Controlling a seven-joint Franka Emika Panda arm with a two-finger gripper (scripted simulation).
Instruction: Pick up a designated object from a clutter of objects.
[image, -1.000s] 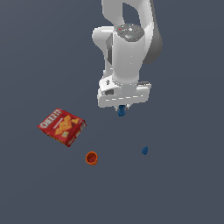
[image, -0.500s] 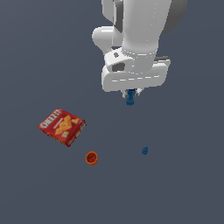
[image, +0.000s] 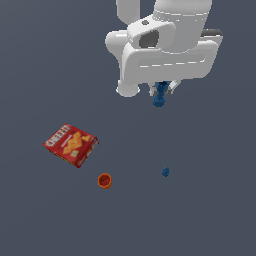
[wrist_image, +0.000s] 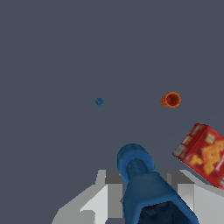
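My gripper (image: 160, 90) is high above the floor, shut on the dark-blue peg (image: 159, 96), which hangs knobby end down from between the fingers. In the wrist view the peg (wrist_image: 141, 177) fills the space between the two grey fingers (wrist_image: 105, 192), its rounded end pointing at the floor. The red Cheez-It box (image: 70, 144) lies on the floor toward the exterior view's left and also shows in the wrist view (wrist_image: 203, 154). The orange cup (image: 104, 180) and the stubbier blue bit (image: 165, 172) lie on the floor below the gripper.
The floor is a plain dark grey surface. In the wrist view the orange cup (wrist_image: 170, 100) and the small blue bit (wrist_image: 99, 101) lie far below the gripper, apart from each other.
The gripper has risen steadily with the dark-blue peg held in it, moving up and a little to the exterior view's right. The box, cup and small blue bit have not moved.
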